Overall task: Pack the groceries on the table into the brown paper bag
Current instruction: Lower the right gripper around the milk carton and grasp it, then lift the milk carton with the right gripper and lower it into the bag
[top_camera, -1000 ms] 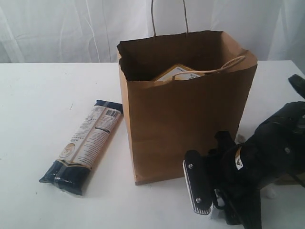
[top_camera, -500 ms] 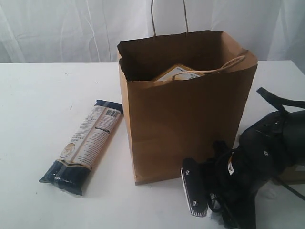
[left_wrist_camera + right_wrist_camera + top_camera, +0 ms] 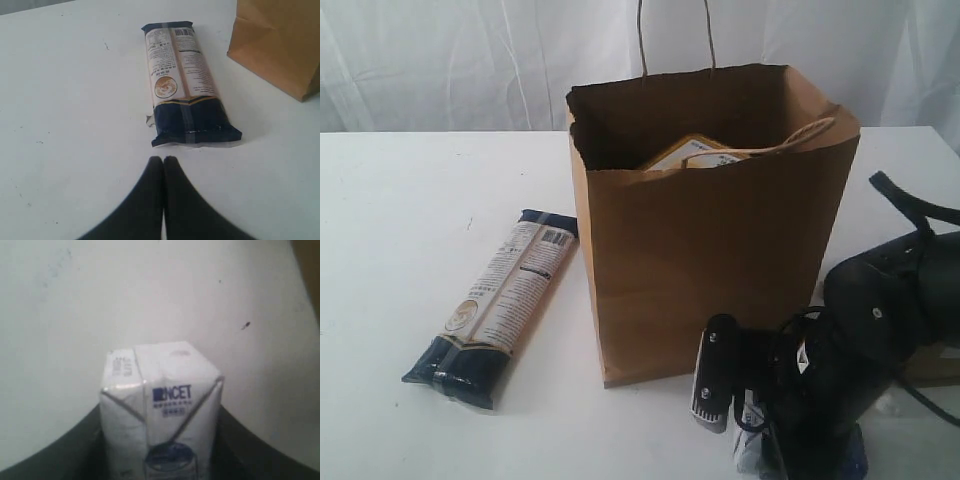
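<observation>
Exterior view: a brown paper bag [image 3: 710, 260] stands upright in the middle of the white worktop [image 3: 410, 200], with a white curtain [image 3: 440, 60] behind it. Its mouth is open, a twine handle [image 3: 675, 30] rises at 12 o'clock, and a yellow-labelled pack [image 3: 690, 152] shows just under the rim. At the bag's 9 o'clock a long dark-blue-and-beige pasta packet [image 3: 500, 300] lies flat, just beside the bag. At the bag's 5 o'clock the black right end effector [image 3: 745, 440] is down at the worktop over a small blue-white carton [image 3: 748, 462], which the arm mostly hides.

Left wrist view: the left end effector [image 3: 163, 165] is pinched closed and holds nothing. The packet [image 3: 182, 85] lies just ahead of its tips, dark end nearest, and a corner of the bag [image 3: 280, 40] is cut off at the edge.

Right wrist view: the carton [image 3: 160, 410] stands upright between the dark fingers [image 3: 75, 455], with blurred blue print on its face. The fingers sit close on both sides and grip it.
</observation>
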You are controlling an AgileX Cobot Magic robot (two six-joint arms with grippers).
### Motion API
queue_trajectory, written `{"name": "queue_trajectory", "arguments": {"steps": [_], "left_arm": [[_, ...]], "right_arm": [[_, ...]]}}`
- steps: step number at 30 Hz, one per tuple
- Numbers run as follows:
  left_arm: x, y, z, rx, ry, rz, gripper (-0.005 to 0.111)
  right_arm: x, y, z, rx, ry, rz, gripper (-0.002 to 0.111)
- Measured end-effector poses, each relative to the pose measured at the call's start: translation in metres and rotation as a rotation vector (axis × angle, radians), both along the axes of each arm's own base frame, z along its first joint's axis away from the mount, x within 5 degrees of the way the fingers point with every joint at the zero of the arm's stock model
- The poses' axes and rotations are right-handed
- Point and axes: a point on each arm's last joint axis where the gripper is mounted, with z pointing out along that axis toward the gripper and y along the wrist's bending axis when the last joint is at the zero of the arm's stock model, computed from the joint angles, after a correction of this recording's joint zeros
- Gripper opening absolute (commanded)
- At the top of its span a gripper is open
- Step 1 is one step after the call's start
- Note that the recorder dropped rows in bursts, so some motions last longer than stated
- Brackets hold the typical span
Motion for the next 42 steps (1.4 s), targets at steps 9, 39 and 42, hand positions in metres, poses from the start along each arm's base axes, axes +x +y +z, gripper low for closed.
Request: {"name": "queue_trajectory", "arguments": {"steps": [9, 39, 42], "left_arm": [[0.000, 0.000, 0.000, 0.000, 0.000, 0.000, 0.000], [0.000, 0.000, 0.000, 0.000, 0.000, 0.000, 0.000], [0.000, 0.000, 0.000, 0.000, 0.000, 0.000, 0.000]], "right_arm": [[-0.022, 0.001, 0.058, 0.182, -0.129, -0.126, 0.000], [-0.053, -0.042, 0.279, 1.006, -1.049, -0.242, 0.000], [-0.046, -0.044, 0.279, 1.007, -1.066, -0.280, 0.000]]}}
